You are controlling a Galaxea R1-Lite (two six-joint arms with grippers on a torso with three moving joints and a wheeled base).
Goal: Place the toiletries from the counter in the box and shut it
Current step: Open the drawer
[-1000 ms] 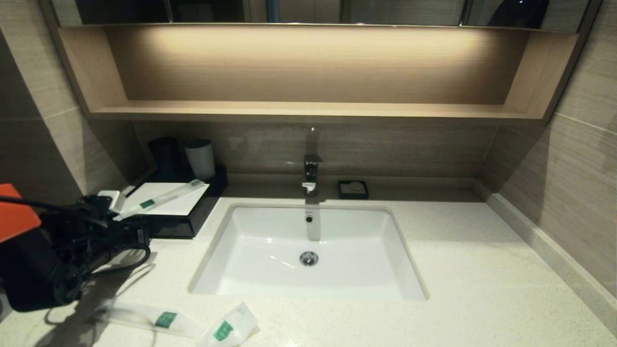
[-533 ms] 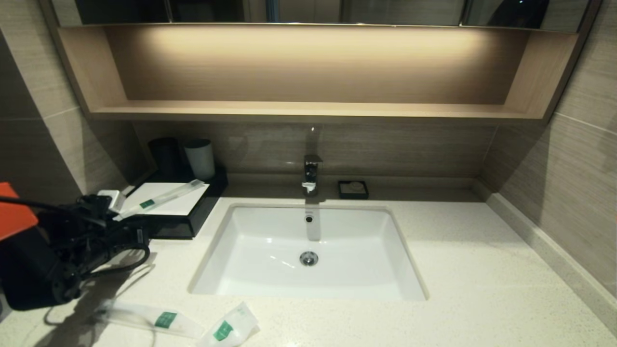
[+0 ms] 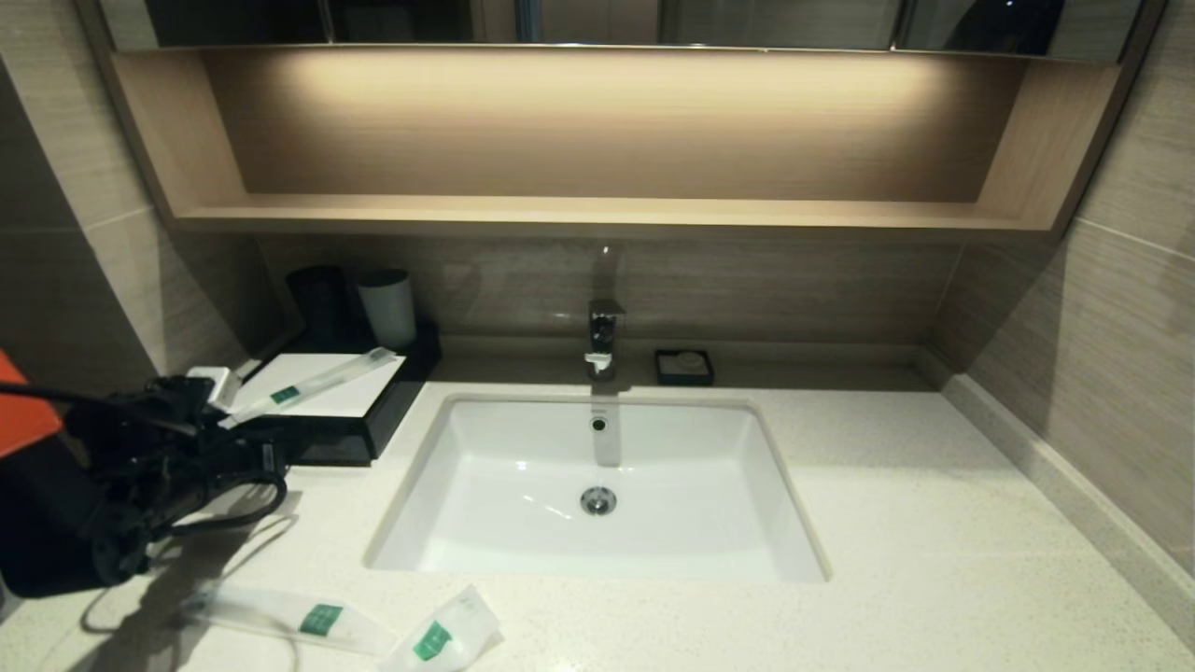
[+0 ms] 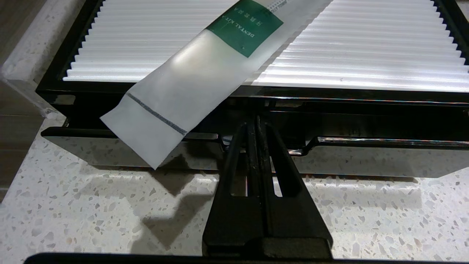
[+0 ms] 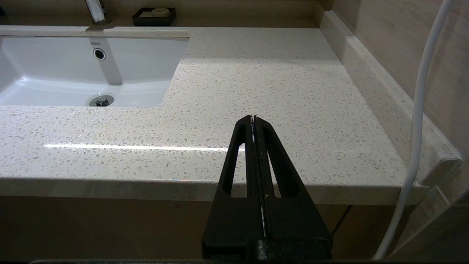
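The black box (image 3: 369, 425) with a white top panel (image 4: 366, 44) stands at the back left of the counter (image 3: 934, 523). One long frosted sachet (image 3: 308, 383) with a green label lies slanted across that panel, and its end hangs over the front edge (image 4: 154, 121). My left gripper (image 4: 255, 123) is shut, and its tips sit in the notch of the box's glossy drawer front (image 4: 366, 157). A second long sachet (image 3: 289, 618) and a short wide sachet (image 3: 443, 635) lie on the counter's near edge. My right gripper (image 5: 254, 117) is shut and empty, off the counter's front right.
A white sink (image 3: 597, 485) with a faucet (image 3: 602, 336) fills the middle of the counter. A small black soap dish (image 3: 683, 367) sits behind it. A dark cup (image 3: 322, 303) and a white cup (image 3: 387, 308) stand behind the box. A wooden shelf (image 3: 597, 217) runs overhead.
My left arm has drawn back slightly toward the near left. The box's drawer front has slid out slightly, and all three sachets look unmoved.
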